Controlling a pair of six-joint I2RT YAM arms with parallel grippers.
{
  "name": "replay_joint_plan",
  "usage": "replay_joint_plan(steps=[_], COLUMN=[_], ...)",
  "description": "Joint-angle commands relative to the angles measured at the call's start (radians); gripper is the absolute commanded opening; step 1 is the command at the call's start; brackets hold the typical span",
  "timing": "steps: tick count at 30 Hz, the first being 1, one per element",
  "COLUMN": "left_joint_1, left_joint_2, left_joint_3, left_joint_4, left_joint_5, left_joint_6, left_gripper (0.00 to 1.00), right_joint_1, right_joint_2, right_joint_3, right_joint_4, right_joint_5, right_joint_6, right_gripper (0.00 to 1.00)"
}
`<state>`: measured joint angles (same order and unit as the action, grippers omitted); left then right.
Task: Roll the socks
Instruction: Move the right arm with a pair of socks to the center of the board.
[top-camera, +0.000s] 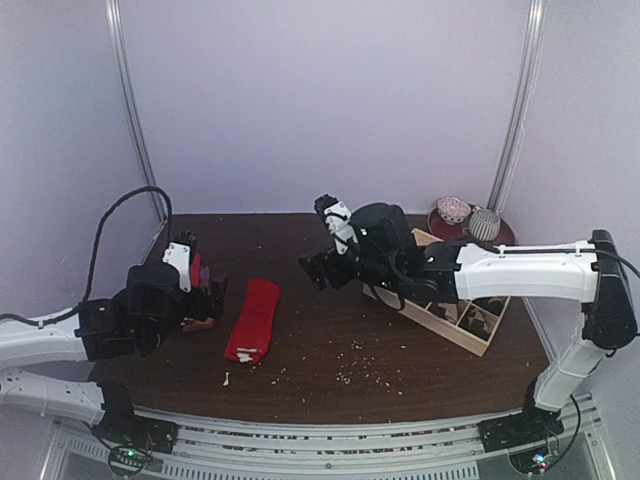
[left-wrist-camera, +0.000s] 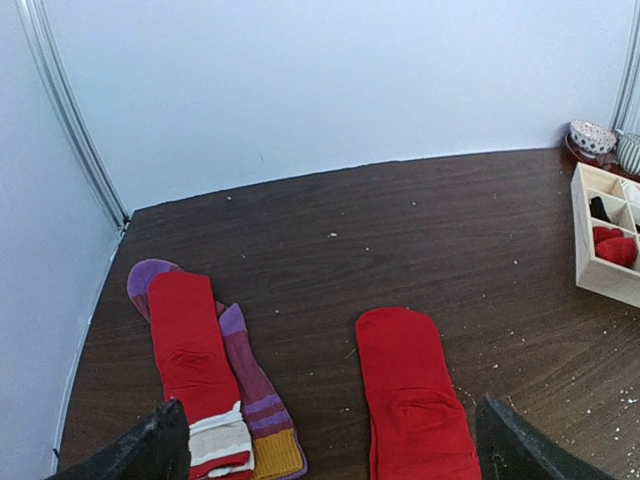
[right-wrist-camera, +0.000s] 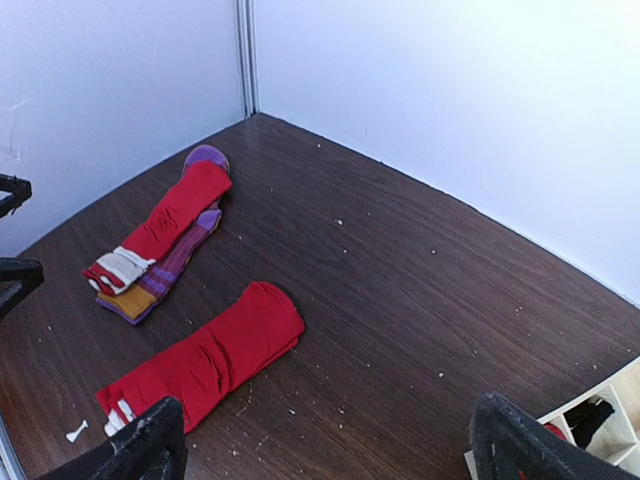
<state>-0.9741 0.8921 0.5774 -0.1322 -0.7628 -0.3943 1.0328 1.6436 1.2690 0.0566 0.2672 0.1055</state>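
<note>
The worktop (left-wrist-camera: 400, 230) is dark wood grain with a low sheen, gritty with pale crumbs. At 6 o'clock in the left wrist view, the plain red sock (left-wrist-camera: 415, 400) is soft, matt knit cloth, lightly creased. At 8 o'clock, the red sock with a cream cuff (left-wrist-camera: 190, 345) is the same matt knit, and the purple and orange sock (left-wrist-camera: 262, 410) shows ribbed stripes. At 3 o'clock, the grid tray (left-wrist-camera: 590, 275) is pale, bare, matt wood. The right arm (top-camera: 520, 270) has a smooth white plastic shell.
</note>
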Motion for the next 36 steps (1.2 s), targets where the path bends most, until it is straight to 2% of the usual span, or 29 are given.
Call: replay_joint_plan(steps=[1,5,6,7,10,12,15,17,20,26,31,36], left_joint_1=[0.008,0.007,0.008,0.008,0.008,0.008,0.008,0.008,0.008,0.008,0.008,0.008], left_joint_2=[-0.06,-0.08,-0.082,-0.083,-0.09,-0.098,-0.099,-0.09,-0.073,-0.055,-0.053,-0.044], left_joint_3=[-0.033,-0.038,-0.036,-0.034,-0.025,-0.029,-0.031,-0.025,-0.012,-0.001,-0.006,-0.009], left_joint_4=[0.044,0.051,0.048,0.043,0.018,0.016,0.006,-0.002,-0.017,-0.038,-0.038,-0.032], left_joint_5=[-0.057,-0.067,-0.066,-0.065,-0.063,-0.058,-0.046,-0.033,-0.026,-0.046,-0.049,-0.041], left_joint_6=[-0.01,0.011,0.012,0.011,-0.004,-0.005,-0.004,-0.006,-0.018,-0.042,-0.05,-0.051], left_gripper=[0.98,0.98,0.98,0.98,0.98,0.98,0.98,0.98,0.98,0.98,0.98,0.98], right_joint_1=[-0.007,-0.019,-0.02,-0.02,-0.016,0.007,0.054,0.063,0.102,0.148,0.148,0.143], right_joint_2=[-0.043,-0.043,-0.032,-0.014,0.075,0.132,0.128,0.14,0.205,0.375,0.526,0.635], right_joint_3=[-0.161,-0.278,-0.259,-0.219,-0.038,0.029,-0.076,-0.127,-0.112,-0.001,0.187,0.336], right_joint_4=[0.368,0.601,0.578,0.535,0.205,0.094,0.254,0.345,0.373,0.387,0.253,0.124], right_joint_5=[0.099,0.151,0.192,0.21,0.165,0.139,0.104,-0.007,-0.157,-0.384,-0.539,-0.493], right_joint_6=[0.061,-0.021,-0.009,0.023,0.062,0.105,0.13,0.177,0.164,0.128,0.042,0.016], right_gripper=[1.0,1.0,1.0,1.0,1.0,1.0,1.0,1.0,1.0,0.85,0.65,0.59])
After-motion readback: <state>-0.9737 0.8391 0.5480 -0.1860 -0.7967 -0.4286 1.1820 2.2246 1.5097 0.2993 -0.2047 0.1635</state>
